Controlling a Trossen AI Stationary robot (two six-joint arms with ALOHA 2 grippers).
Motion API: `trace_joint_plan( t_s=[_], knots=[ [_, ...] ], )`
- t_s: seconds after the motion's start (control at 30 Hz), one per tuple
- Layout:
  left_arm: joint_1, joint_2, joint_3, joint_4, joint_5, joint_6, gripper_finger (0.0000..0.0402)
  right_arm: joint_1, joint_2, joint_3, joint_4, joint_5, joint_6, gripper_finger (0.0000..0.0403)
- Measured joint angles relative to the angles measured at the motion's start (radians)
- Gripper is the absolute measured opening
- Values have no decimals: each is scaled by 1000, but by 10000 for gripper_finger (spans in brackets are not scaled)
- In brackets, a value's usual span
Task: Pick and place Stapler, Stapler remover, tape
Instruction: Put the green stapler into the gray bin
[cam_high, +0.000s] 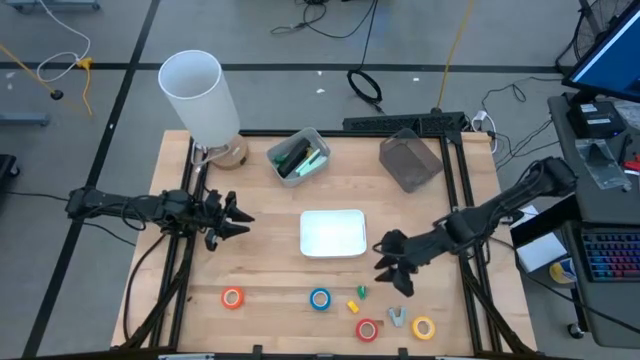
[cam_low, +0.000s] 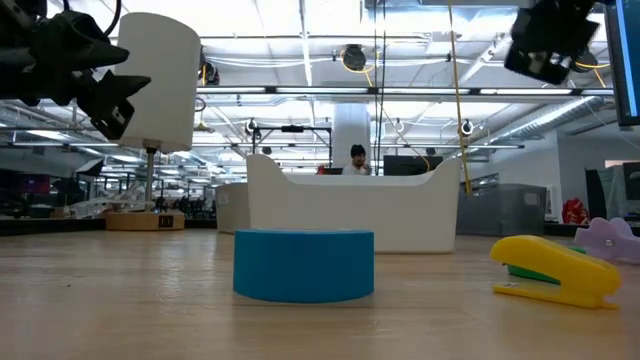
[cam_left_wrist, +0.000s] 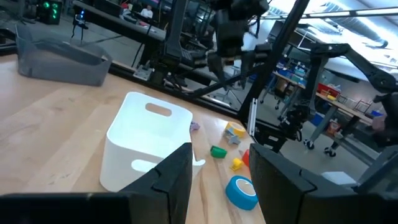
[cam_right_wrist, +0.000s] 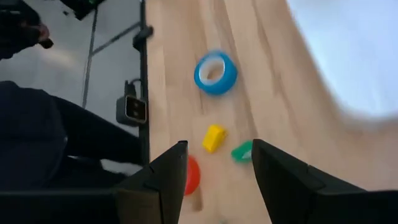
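Observation:
Four tape rolls lie flat along the table's near side: orange, blue, red and yellow. A small yellow stapler lies between the blue and red rolls, with a small green piece beside it. The grey-blue stapler remover sits between the red and yellow rolls. My left gripper hovers open left of the white bin. My right gripper hovers open above the stapler and the green piece, right of the blue roll.
The white bin stands mid-table. Behind it stand a grey tray with pens and a dark grey container. A white lamp shade stands at the far left corner. Bare wood lies between the bin and the tape rolls.

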Motion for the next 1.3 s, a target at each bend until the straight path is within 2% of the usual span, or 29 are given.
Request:
trace_joint_plan(
  t_s=[0.17, 0.47, 1.07, 1.3],
  knots=[
    [0, 0, 0, -1, 0, 3, 157, -2, 78, 0, -93, -88, 219, 171],
    [0, 1, 1, -22, 0, 5, 157, -2, 160, 0, -77, -165, 460, 171],
    [0, 1, 1, -36, 0, -3, 157, -2, 167, -2, -27, -171, 417, 171],
    [0, 1, 1, -36, 0, -6, 157, -4, 166, -2, -2, -120, 472, 171]
  ],
)
